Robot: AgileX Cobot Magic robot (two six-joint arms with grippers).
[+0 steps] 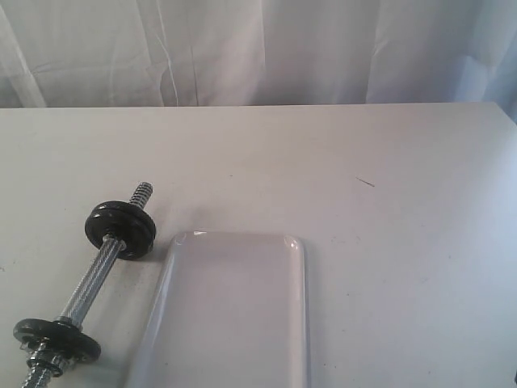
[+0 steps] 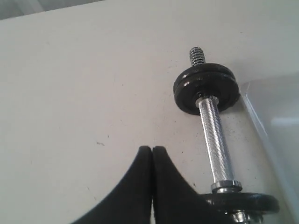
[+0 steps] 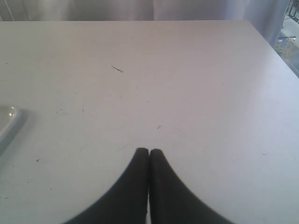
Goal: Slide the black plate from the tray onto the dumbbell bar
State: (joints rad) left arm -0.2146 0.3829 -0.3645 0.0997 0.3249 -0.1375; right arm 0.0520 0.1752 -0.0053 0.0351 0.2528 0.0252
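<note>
The dumbbell bar lies on the table at the left, beside the white tray. A black disc sits near its far threaded end and another near its front end by the chrome nut. In the left wrist view the far disc looks like two layers pressed together. No loose black plate shows; the visible part of the tray is bare. My left gripper is shut and empty, well above the table. My right gripper is shut and empty over bare table.
A corner of the tray shows at the edge of the right wrist view. The table's edge runs near the right arm, and a pale curtain hangs behind the table. Neither arm appears in the exterior view.
</note>
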